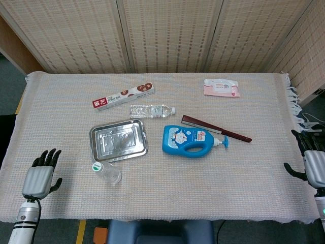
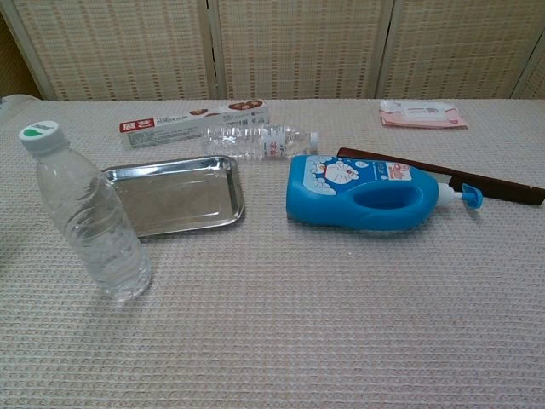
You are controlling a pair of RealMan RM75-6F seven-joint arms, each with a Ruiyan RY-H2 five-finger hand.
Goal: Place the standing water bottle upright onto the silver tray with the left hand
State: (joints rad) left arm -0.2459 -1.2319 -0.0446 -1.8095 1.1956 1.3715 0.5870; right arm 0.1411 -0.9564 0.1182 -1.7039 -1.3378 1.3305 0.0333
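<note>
A clear water bottle (image 1: 107,173) (image 2: 89,217) with a white and green cap stands upright just in front of the silver tray (image 1: 119,140) (image 2: 174,195). The tray holds nothing. My left hand (image 1: 39,175) hovers near the table's front left corner, fingers spread, well left of the bottle and holding nothing. At the table's right edge my right hand (image 1: 311,157) also hovers with fingers apart and nothing in it. Neither hand shows in the chest view.
A second clear bottle (image 1: 151,111) (image 2: 258,141) lies on its side behind the tray. A long box (image 1: 123,96) (image 2: 194,123), a blue detergent bottle (image 1: 192,141) (image 2: 366,196), a dark folded fan (image 1: 216,128) (image 2: 443,175) and a pink wipes pack (image 1: 221,87) (image 2: 422,112) lie around.
</note>
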